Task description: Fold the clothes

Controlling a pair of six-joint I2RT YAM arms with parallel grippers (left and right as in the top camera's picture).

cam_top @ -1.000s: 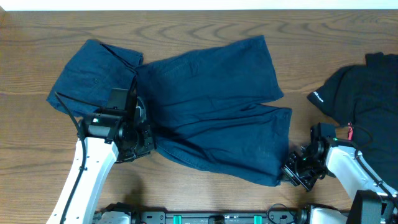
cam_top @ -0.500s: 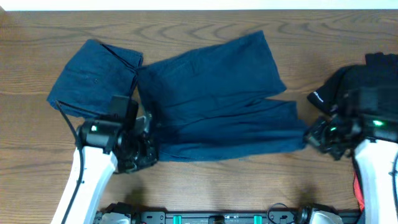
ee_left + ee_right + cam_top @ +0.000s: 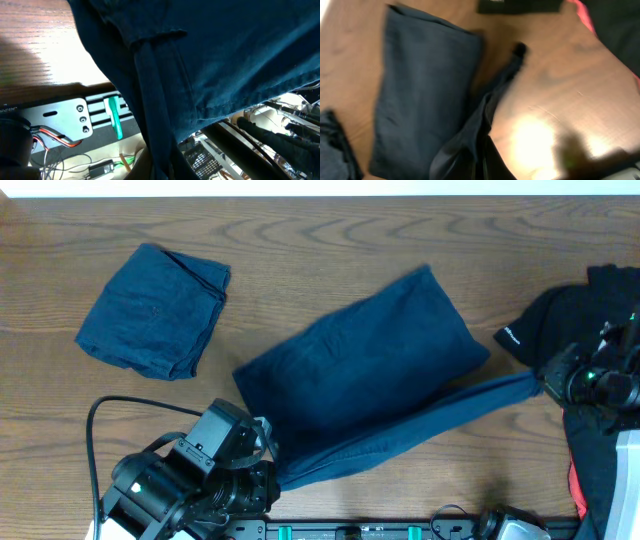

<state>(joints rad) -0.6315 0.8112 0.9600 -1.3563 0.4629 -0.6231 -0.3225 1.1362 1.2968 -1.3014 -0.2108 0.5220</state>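
Navy denim shorts: the folded pair point(image 3: 152, 310) lies well beyond the left gripper point(image 3: 265, 472), done. The second pair point(image 3: 365, 370) is only partly folded, so most work is left. Its near edge stretches taut between the left gripper and the right gripper point(image 3: 548, 380), both apparently clenched on it; cloth hides their jaws.

Navy shorts point(image 3: 425, 95) are seen spread on the brown table point(image 3: 560, 90), one bunched strip drawn toward the lens, seemingly pinched there. A black garment point(image 3: 520, 5) is glimpsed beyond.
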